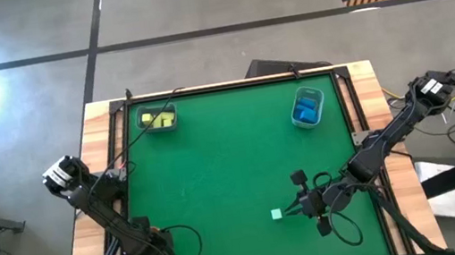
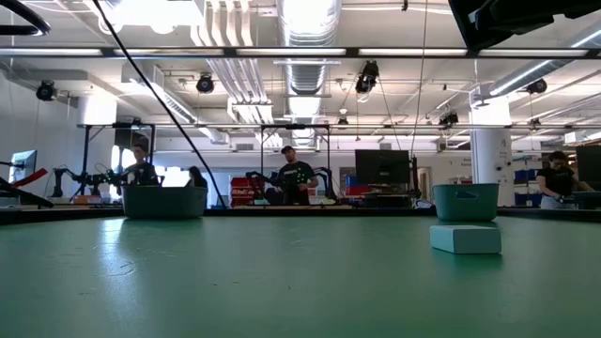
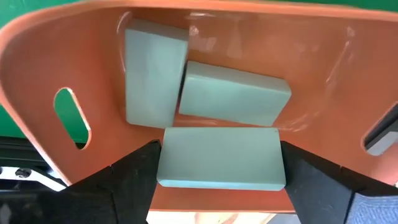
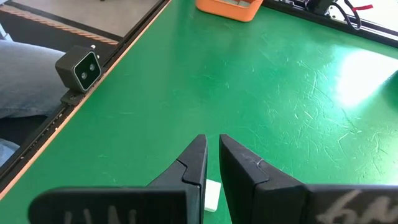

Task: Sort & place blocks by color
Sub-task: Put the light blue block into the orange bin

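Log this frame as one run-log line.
left hand: over orange tray, fingers astride mint block, two more inside | right hand: shut, high over loose mint block | yellow, blue binned

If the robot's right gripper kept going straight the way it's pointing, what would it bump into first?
The right gripper points out over the mint block lying below its shut fingers, at the bare green table beyond. It would likely bump the table first.
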Robot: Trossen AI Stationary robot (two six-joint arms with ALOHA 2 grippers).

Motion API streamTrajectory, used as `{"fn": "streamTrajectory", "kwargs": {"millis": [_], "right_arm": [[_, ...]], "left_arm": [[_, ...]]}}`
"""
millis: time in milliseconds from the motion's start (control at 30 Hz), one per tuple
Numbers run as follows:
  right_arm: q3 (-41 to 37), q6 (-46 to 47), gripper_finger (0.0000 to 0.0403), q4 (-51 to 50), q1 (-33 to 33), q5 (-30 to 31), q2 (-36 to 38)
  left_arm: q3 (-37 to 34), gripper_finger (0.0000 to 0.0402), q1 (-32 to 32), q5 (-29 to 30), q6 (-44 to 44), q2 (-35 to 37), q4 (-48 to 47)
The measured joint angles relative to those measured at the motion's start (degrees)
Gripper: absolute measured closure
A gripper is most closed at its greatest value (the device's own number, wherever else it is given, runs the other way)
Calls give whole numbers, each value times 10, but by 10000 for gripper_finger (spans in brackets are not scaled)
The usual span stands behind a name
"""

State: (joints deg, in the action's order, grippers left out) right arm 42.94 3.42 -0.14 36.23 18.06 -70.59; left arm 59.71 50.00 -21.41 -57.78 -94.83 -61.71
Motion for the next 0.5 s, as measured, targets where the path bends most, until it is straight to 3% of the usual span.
{"fn": "streamTrajectory", "kwargs": {"millis": [500], "right_arm": [[0,0,371,0,0,0,0]], "left_arm": [[2,111,0,-10,0,0,3]]}}
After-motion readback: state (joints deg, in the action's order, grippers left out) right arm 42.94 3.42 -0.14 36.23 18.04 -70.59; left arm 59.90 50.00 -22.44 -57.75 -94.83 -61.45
